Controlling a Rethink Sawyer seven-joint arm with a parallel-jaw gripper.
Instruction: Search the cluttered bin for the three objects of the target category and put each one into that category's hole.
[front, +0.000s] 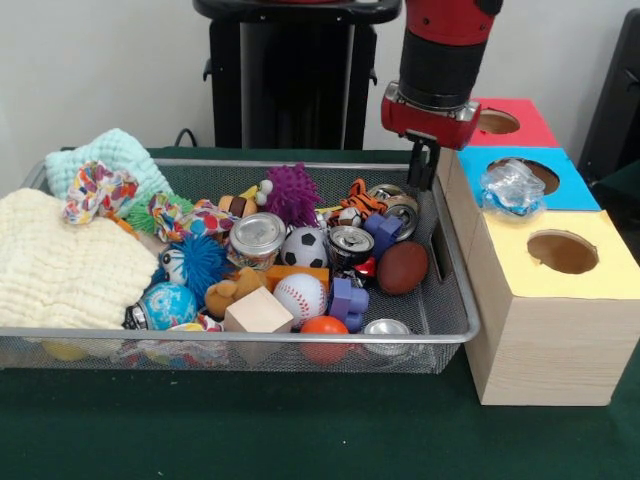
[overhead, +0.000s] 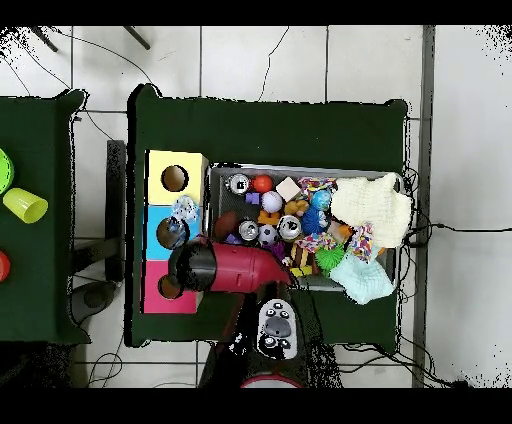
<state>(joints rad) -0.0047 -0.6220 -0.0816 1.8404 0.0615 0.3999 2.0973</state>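
One clear bottle (front: 511, 186) lying across the blue box's hole (front: 530, 172), right of frame. Four cans inside the bin (front: 455, 300). Gripper (front: 424, 162) upper centre, closed and empty.

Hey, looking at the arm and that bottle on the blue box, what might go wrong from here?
1. The clear bottle lies across the rim of the blue box's hole, not visibly inside; it may stay stuck or roll off.
2. The gripper hangs close between the basket and the boxes, so a sideways move might clip either.
3. Any other bottles are hidden among the toys and cans, so searching could knock things out.
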